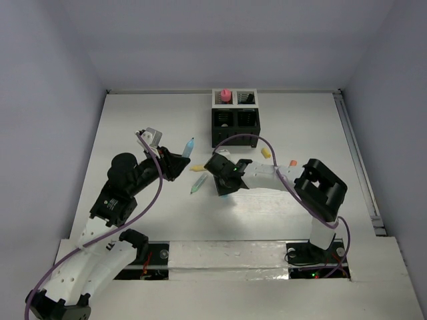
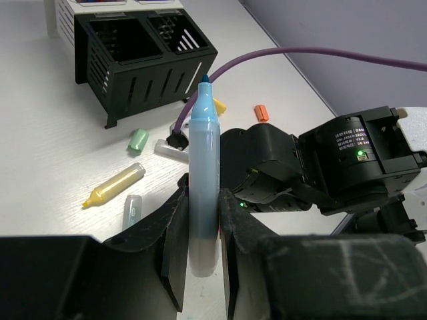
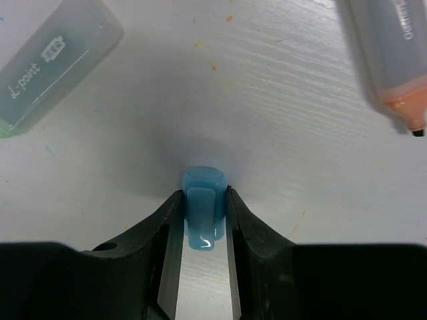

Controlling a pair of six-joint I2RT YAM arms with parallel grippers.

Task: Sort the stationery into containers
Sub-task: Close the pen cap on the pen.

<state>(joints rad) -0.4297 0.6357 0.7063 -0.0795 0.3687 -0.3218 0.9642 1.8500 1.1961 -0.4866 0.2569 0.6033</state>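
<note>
My left gripper (image 1: 179,164) is shut on a light blue marker (image 1: 189,147) and holds it above the table, uncapped tip pointing towards the containers (image 1: 235,117). In the left wrist view the marker (image 2: 203,160) stands pinched between both fingers (image 2: 175,253). My right gripper (image 1: 224,185) points down at the table, its jaws closed against both sides of a light blue cap (image 3: 203,180) that rests on the surface. A pink tube (image 1: 225,95) stands in a rear white compartment. The black front compartments (image 2: 143,57) show open tops.
On the table lie a yellow marker (image 2: 115,186), a green cap (image 2: 138,140), an orange cap (image 2: 261,113), a yellow cap (image 1: 266,153) and a green pen (image 1: 197,185). An orange marker (image 3: 387,60) and a pale green pen (image 3: 50,63) flank the right gripper.
</note>
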